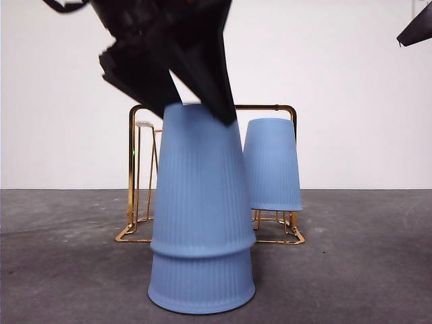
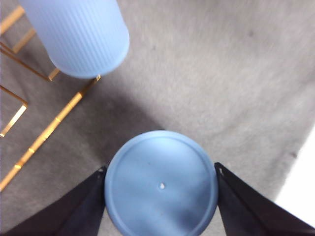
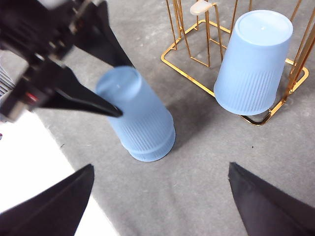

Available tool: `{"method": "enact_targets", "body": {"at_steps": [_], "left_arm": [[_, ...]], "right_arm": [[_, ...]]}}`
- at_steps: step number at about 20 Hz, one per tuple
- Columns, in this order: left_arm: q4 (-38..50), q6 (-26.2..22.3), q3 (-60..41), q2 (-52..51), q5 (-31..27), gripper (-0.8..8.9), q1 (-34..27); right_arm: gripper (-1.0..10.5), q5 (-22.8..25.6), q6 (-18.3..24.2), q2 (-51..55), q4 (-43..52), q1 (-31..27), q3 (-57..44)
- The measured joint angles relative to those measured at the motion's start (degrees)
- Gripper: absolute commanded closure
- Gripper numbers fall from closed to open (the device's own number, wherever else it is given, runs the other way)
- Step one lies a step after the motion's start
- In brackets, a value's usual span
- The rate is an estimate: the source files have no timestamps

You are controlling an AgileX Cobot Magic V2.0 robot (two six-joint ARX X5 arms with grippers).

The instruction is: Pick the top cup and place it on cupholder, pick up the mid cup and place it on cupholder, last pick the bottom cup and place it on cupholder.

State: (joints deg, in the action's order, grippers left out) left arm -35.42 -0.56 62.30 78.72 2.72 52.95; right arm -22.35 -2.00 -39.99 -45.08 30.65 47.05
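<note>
Grey table before a plain white wall, two blue cups stacked near the front, a gold rack behind.

The stack (image 1: pixel 201 216) of two upturned cups stands on the table (image 1: pixel 61 256), nearer than the cupholder (image 1: pixel 138 169). The left gripper (image 2: pixel 161 172) comes down from the upper left, its jaws closed against both sides of the upper cup (image 2: pixel 161 184). A third blue cup (image 1: pixel 272 165) sits inverted on the cupholder's right side; a white-tipped prong (image 3: pixel 202 8) stands bare at left. The right gripper (image 3: pixel 160 196) hangs apart, jaws spread wide, holding nothing.
</note>
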Motion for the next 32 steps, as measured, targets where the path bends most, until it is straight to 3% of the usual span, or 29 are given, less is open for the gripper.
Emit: {"method": "enact_targets", "body": {"at_steps": [9, 17, 25, 32], "left_arm": [[-0.3, 1.9, 0.0, -12.3, -0.9, 6.05, -0.7], [0.1, 4.4, 0.0, -24.5, -13.8, 6.05, -4.1], [5.4, 4.4, 0.0, -20.4, -14.8, 6.04, -12.4], [8.3, 4.3, 0.0, -14.1, -10.7, 6.03, -16.7]], "right_arm": [[5.1, 0.0, 0.0, 0.0, 0.0, 0.0, 0.0], [5.1, 0.0, 0.0, 0.0, 0.2, 0.0, 0.0], [5.1, 0.0, 0.0, 0.0, 1.2, 0.0, 0.0], [5.1, 0.0, 0.0, 0.0, 1.2, 0.0, 0.0]]}}
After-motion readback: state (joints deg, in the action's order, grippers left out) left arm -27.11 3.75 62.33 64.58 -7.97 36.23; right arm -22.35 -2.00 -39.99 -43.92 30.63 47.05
